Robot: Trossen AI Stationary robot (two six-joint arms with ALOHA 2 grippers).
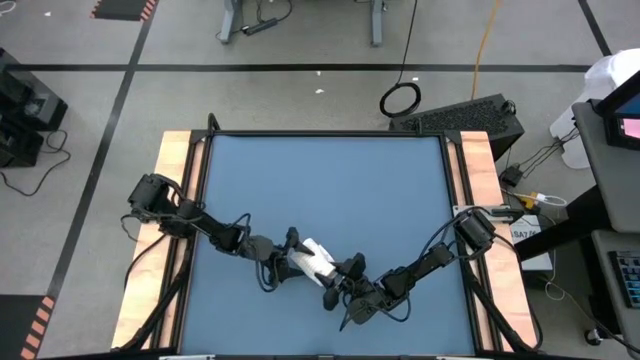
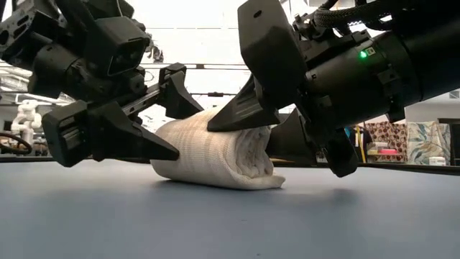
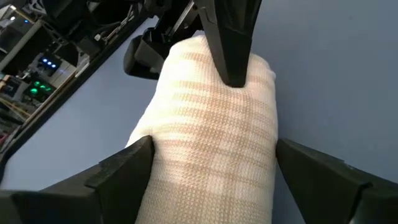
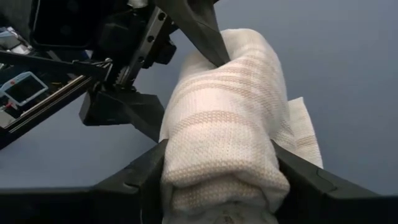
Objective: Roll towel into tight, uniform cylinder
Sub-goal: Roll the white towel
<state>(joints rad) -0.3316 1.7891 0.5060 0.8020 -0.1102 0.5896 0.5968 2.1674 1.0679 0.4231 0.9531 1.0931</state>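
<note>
From above, the white soft cloth towel lies rolled on the blue desk, near its middle. At desk level, the left end effector straddles one end, fingers spread wide. The right wrist view shows the right end effector straddling the other end; the cloth is light and squashy, so it is best gripped across the roll's middle.

the towel, white with faint stripes, lies rolled in a cylinder on the blue table.

A lab: taped floor, cables, equipment racks.
</note>
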